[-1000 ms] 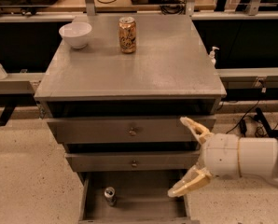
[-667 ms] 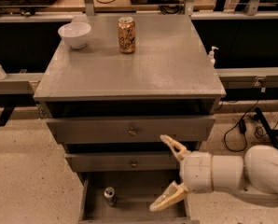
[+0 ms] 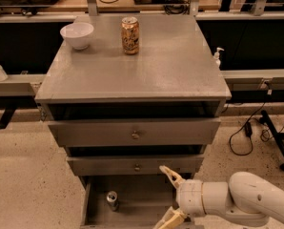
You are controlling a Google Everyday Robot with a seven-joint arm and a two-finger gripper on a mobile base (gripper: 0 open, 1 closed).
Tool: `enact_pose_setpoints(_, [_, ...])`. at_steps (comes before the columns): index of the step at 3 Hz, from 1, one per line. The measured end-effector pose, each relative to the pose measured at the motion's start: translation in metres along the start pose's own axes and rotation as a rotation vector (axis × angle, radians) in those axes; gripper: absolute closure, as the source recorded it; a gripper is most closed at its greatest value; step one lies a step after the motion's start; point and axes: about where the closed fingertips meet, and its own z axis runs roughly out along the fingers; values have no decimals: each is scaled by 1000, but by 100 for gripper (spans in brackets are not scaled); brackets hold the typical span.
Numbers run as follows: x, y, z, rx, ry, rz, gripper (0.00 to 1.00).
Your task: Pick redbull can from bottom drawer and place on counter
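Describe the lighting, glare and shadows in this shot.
Camera view: overhead light puts a soft sheen on the counter; the gaps above the knobbed drawers are dark; the bottom drawer is dim, yet the redbull can top glints; the open gripper, beside the can, is evenly lit.

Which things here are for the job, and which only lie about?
For the job: redbull can, standing in the bottom drawer; counter; gripper, open, low at the drawer's right.
Lying about: white bowl, gold can, both on the counter.

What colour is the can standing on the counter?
The can is gold-orange, clearest in the camera view; the gripper hangs low over the bottom drawer, fingers open.
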Motion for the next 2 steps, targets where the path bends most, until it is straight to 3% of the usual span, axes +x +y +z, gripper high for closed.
enact_pose_setpoints(1, [39, 4, 21, -8, -63, 60, 0])
enact_pose_setpoints(2, [40, 5, 25, -12, -65, 56, 0])
